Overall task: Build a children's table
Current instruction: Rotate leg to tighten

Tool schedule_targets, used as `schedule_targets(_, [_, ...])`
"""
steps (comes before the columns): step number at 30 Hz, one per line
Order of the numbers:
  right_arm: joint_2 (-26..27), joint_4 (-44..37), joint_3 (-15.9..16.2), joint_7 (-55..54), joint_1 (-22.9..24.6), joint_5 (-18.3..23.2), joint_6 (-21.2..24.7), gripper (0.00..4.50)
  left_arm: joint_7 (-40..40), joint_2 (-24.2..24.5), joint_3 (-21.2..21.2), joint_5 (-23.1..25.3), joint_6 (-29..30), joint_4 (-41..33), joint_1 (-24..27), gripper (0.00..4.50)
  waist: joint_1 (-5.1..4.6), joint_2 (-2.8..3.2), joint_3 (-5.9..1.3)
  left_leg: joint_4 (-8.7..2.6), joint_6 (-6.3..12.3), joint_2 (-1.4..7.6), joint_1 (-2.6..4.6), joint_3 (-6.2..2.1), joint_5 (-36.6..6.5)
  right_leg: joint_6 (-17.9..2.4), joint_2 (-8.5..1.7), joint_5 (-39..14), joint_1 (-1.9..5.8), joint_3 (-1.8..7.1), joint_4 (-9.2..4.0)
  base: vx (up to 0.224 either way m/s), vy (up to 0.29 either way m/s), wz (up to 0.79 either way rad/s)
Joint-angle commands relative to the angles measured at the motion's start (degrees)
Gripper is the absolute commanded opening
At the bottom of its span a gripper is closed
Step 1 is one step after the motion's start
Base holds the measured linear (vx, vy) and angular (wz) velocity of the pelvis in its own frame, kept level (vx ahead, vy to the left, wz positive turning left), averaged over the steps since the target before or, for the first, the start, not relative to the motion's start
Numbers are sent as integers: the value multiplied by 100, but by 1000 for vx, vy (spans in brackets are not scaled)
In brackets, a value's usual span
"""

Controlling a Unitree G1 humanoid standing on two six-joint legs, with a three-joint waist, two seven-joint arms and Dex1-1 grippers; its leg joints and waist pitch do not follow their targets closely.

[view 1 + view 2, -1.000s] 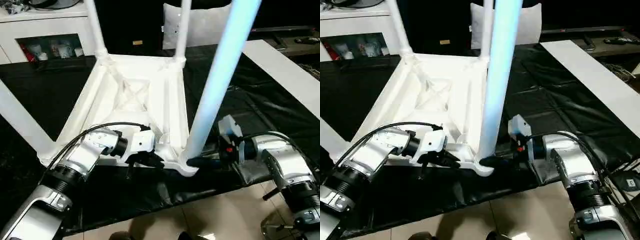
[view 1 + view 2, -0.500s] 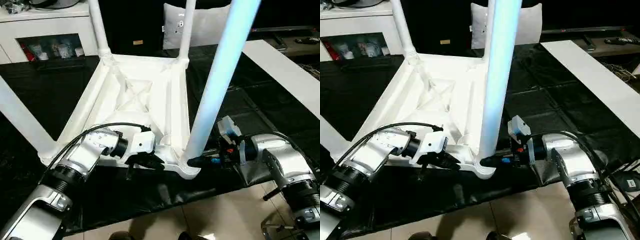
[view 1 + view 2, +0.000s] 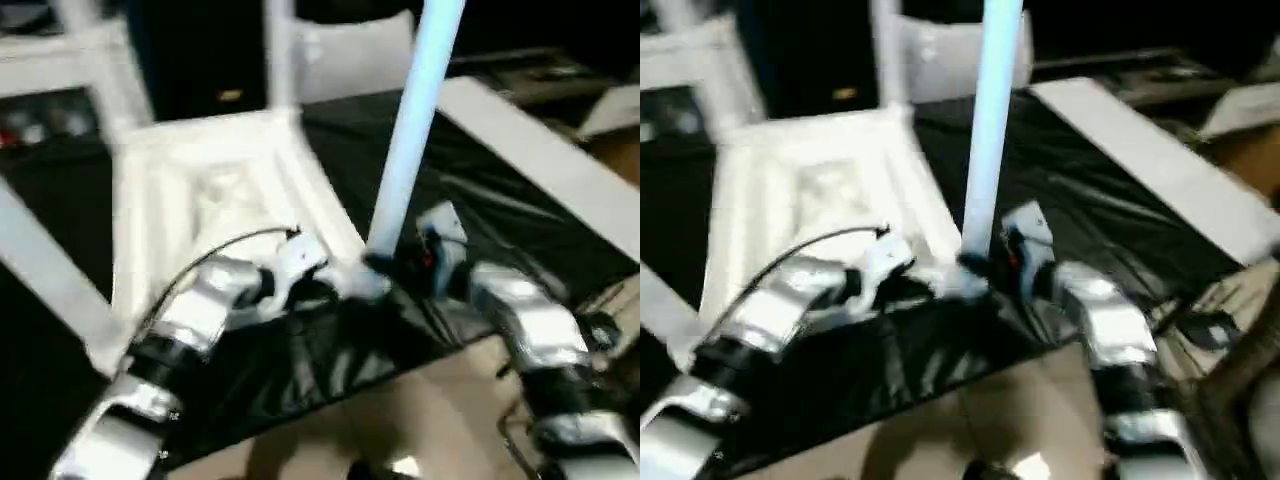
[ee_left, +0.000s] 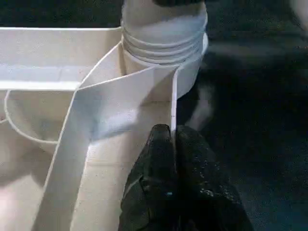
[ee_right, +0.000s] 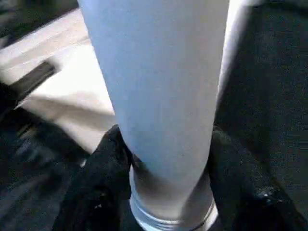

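Observation:
The children's table (image 3: 210, 190) lies upside down on the black cover, ribbed underside up, with white legs standing in its corner sockets. The nearest leg (image 3: 410, 130) rises from the front right corner. My left gripper (image 3: 325, 290) is at that corner's front rim. In the left wrist view it (image 4: 172, 139) is shut on a thin upright rib just below the threaded collar (image 4: 163, 38). My right gripper (image 3: 385, 265) is at the leg's base. In the right wrist view its fingers (image 5: 103, 163) hug both sides of the leg (image 5: 163, 96).
A long white board (image 3: 540, 150) lies on the black cover (image 3: 480, 210) to the right. A white cabinet (image 3: 40, 60) and a pale cushion (image 3: 340, 60) stand at the back. Tiled floor (image 3: 400, 420) shows below the table's front edge.
The whole picture has swung and blurred, so the camera moved. My right gripper's fingers have closed in around the base of the near leg. The left gripper keeps its pinch.

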Motion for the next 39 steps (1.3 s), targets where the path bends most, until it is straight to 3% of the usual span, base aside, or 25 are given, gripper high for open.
schedule_targets(1, [531,376,256,-629,-196,-34,243,195,643,-490,151,-73,-15,-161,-390,0,152,-152,-297,86,308,-377,93,138,-1230,892,-553,-5105,1,288,-1051,56,-58,9])
schedule_targets(2, [591,440,253,-764,-229,-97,203,195,799,-545,161,2,-14,-139,-419,0,149,-188,-314,79,400,-371,-169,109,-878,1136,-582,-5263,188,266,-1000,57,-51,-24])
schedule_targets(3, [628,487,275,-861,-246,-178,109,195,961,-593,170,72,6,-127,-439,0,179,-146,-422,30,406,-348,-443,67,-535,1633,-440,-4796,364,53,-974,7,-18,-25])
schedule_targets(4, [645,533,296,-911,-259,-235,0,195,1066,-630,176,112,20,-120,-448,0,234,59,-503,-206,528,-165,-441,-4,-402,1551,-392,-3672,414,31,-943,11,-15,-28])
schedule_targets(5, [650,563,308,-915,-268,-252,-74,230,1091,-645,174,121,27,-124,-447,0,207,134,-517,-276,570,4,-427,-91,-329,1342,-389,-3076,444,9,-915,0,0,0])
schedule_targets(6, [660,609,323,-921,-282,-277,-197,250,1123,-669,170,131,47,-139,-440,0,149,178,-499,-383,632,350,-361,-229,-304,547,-445,-1893,416,102,-764,0,0,0])
schedule_targets(8, [701,574,282,-913,-276,-269,-373,265,1148,-679,137,152,94,-211,-406,0,142,133,-485,-379,509,212,-308,-139,-594,307,-429,-2085,385,86,-811,0,0,0])
schedule_targets(9, [725,554,260,-932,-274,-273,-397,271,1171,-683,126,157,125,-239,-396,0,133,105,-468,-357,432,63,-270,-65,-740,305,-414,-2565,369,36,-882,0,0,0])
schedule_targets(10, [719,498,238,-919,-250,-266,-426,286,1187,-674,119,171,147,-265,-372,0,121,118,-481,-375,491,61,-315,-69,-683,341,-411,-2664,409,19,-888,0,0,0])
schedule_targets(12, [641,382,215,-755,-182,-199,-528,302,1155,-613,97,204,126,-282,-339,0,118,140,-505,-396,536,159,-326,-111,-542,293,-435,-2396,405,59,-854,0,0,0])
schedule_targets(25, [-461,90,213,943,218,45,-1400,414,37,110,-207,201,-609,-392,-68,0,297,119,-542,-407,788,160,-332,-68,-51,-14,-431,-1831,409,168,-700,0,0,0])
schedule_targets(27, [-913,135,255,1618,253,81,-1684,433,-633,460,-317,74,-958,-356,22,0,330,111,-545,-404,808,162,-328,-66,-65,-34,-435,-1843,415,180,-686,0,0,0])
schedule_targets(33, [-1369,154,393,2747,271,266,-2127,433,-1797,897,-464,-214,-1585,-388,146,0,432,94,-531,-416,865,189,-301,-36,-61,-130,-445,-1882,383,221,-663,0,0,0])
schedule_targets(39, [-1588,310,671,3675,125,428,-1981,396,-2634,1233,-689,-272,-1934,-260,97,0,550,90,-519,-428,823,231,-265,-24,-64,-181,-441,-1963,353,236,-656,0,0,0])
